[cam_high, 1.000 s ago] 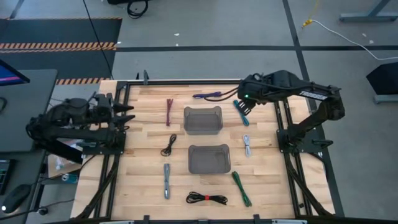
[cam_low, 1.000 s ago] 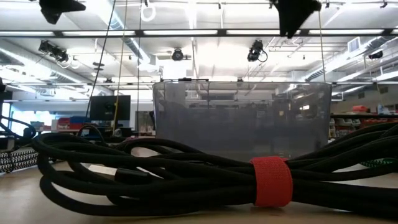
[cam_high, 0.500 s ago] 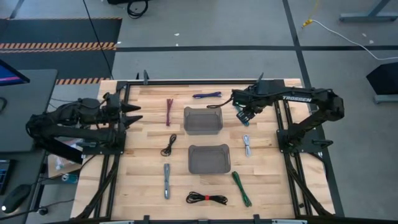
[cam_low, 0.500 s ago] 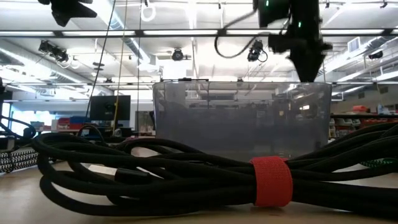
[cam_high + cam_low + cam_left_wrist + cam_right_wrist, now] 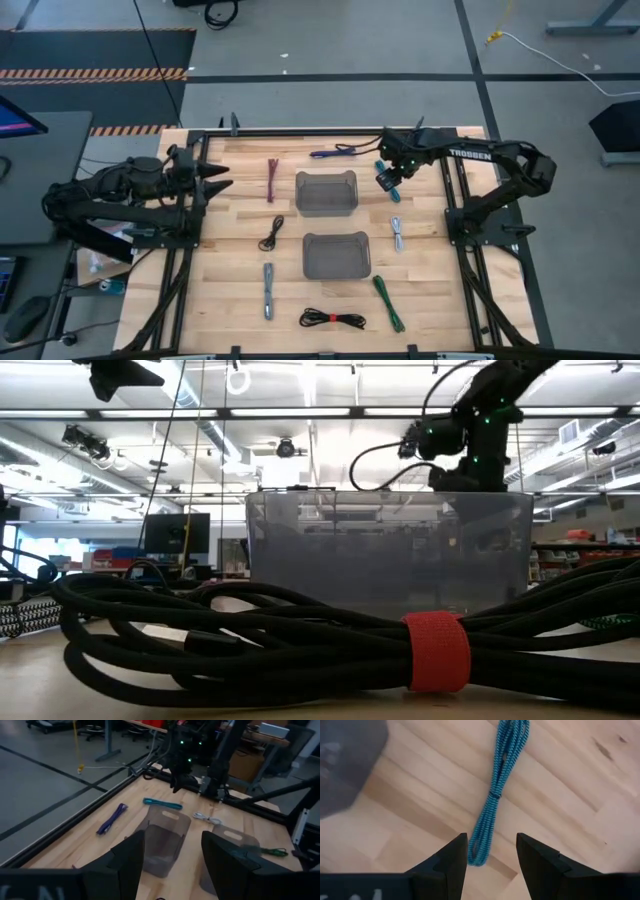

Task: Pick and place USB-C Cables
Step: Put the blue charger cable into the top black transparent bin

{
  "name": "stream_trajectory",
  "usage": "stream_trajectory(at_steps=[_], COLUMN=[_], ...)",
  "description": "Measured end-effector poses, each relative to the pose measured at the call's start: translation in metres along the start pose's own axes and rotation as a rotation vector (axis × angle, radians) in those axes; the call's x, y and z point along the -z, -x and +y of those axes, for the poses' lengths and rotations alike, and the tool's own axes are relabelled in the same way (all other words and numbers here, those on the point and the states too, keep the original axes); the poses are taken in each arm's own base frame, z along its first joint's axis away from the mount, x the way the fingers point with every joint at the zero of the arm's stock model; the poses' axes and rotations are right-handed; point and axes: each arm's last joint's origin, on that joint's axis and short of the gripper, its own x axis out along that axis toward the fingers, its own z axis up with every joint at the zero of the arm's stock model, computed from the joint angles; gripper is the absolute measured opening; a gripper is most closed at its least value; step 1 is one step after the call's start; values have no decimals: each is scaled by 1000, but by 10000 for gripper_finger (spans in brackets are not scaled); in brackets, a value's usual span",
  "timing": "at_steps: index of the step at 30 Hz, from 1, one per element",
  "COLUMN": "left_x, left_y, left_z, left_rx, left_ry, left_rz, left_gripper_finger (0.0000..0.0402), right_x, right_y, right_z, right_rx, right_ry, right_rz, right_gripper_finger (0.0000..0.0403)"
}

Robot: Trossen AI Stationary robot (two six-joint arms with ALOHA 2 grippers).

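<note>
Your right gripper (image 5: 489, 851) has swung over the teal cable (image 5: 497, 792), fingers wide, holding nothing. Your left gripper (image 5: 170, 860) waits at the counter's (image 5: 240, 290) left edge, fingers wide. Both bins (image 5: 326, 192) look empty, so every cable still needs moving.
</note>
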Motion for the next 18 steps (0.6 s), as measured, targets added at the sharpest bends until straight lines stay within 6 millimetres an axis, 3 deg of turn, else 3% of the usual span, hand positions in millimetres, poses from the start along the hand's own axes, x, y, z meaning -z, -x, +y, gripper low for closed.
stream_trajectory(at_steps=[6, 18], left_x=[0, 0], left_y=[0, 0], left_z=[1, 1], left_rx=[-22, -28], left_ry=[24, 29], left_rz=[-7, -10], left_gripper_finger=[204, 204], right_x=[-6, -9], right_y=[-4, -13], right_z=[-9, -8], right_rx=[-30, -112], right_ry=[-6, -72], right_rz=[-28, -75], right_gripper_finger=[177, 191])
